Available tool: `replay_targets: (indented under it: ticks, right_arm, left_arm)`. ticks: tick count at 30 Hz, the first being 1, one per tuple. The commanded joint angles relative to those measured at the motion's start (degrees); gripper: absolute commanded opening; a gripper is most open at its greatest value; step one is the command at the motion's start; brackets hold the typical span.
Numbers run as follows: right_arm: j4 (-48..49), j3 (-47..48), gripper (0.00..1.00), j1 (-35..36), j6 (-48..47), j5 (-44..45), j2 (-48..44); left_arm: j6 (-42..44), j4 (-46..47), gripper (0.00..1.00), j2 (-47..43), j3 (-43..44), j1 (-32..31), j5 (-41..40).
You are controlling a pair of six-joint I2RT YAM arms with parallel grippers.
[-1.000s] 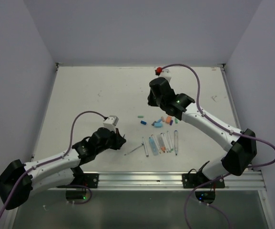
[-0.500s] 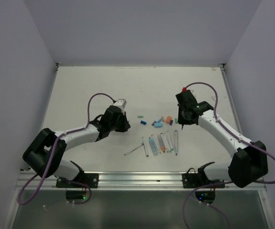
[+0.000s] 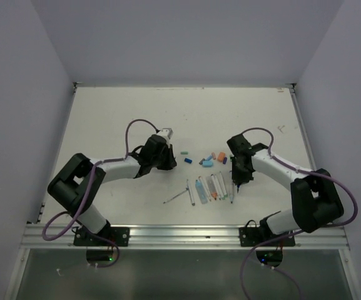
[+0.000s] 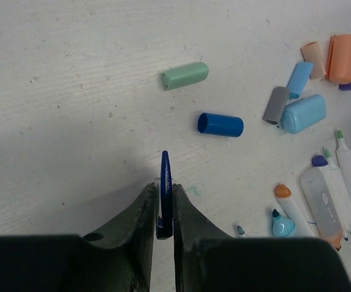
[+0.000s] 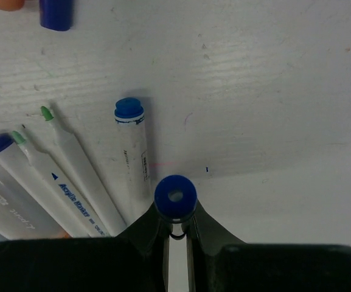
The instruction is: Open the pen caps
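My left gripper (image 4: 165, 198) is shut on a thin, tapered dark blue pen cap (image 4: 165, 173) that sticks out past the fingertips, low over the table. In the top view this gripper (image 3: 169, 164) is left of the loose caps. Ahead of it lie a green cap (image 4: 185, 75), a dark blue cap (image 4: 220, 124), a light blue cap (image 4: 303, 113) and an orange cap (image 4: 344, 50). My right gripper (image 5: 175, 213) is shut on a pen seen end-on, its round blue end (image 5: 175, 196) facing the camera. In the top view it (image 3: 235, 181) is at the right end of the pen row (image 3: 210, 187).
Uncapped white pens lie side by side, including one with a blue end (image 5: 132, 152) and a green-tipped one (image 5: 72, 149). A grey cap (image 4: 276, 104) lies among the loose caps. A thin pen (image 3: 176, 197) lies alone left of the row. Walls stand on three sides.
Both arms have swung in toward the pens. The left gripper moved right and farther up the table; the right gripper came from the far side down to the right end of the pen row.
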Motion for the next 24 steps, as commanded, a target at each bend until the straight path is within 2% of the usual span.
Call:
replay_targets:
  ticks: [1, 14, 23, 24]
  right_arm:
    - [2.2, -0.73, 0.03, -0.24, 1.87, 0.21, 0.55]
    - [6.42, -1.43, 0.16, -0.24, 3.1, -0.67, 5.39]
    - [6.43, -2.23, 0.45, -0.24, 3.37, 0.47, 2.32]
    - [5.99, -1.79, 0.51, -0.24, 3.28, 0.74, 1.7]
  left_arm:
    - [0.82, 4.04, 0.19, 1.51, 1.87, 1.13, 1.82]
    - [0.21, 5.01, 0.34, 5.47, 2.22, 3.24, 5.87]
    - [-0.23, 2.55, 0.42, 5.91, 3.18, 3.24, 5.87]
    - [-0.14, 2.81, 0.43, 5.82, 3.1, 3.24, 5.96]
